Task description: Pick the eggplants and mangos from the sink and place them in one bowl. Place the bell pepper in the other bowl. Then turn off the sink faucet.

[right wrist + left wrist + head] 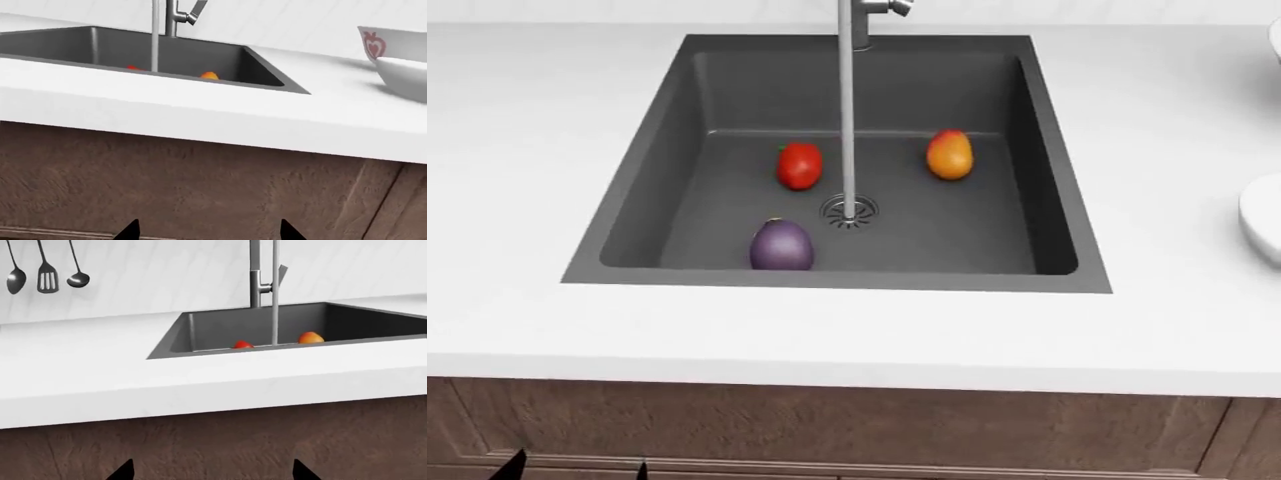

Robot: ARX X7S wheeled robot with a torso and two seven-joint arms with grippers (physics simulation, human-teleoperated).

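Observation:
In the head view the dark grey sink holds a purple eggplant near its front wall, a red bell pepper left of the drain, and a red-orange mango to the right. The faucet runs a water stream onto the drain. The left wrist view shows the pepper, mango and faucet; the eggplant is hidden there. My left gripper and right gripper are open and empty, low in front of the cabinet. The left fingertips show at the head view's bottom.
Two white bowls stand on the counter right of the sink, also at the head view's right edge. Utensils hang on the wall to the left. The white countertop edge overhangs brown cabinet fronts.

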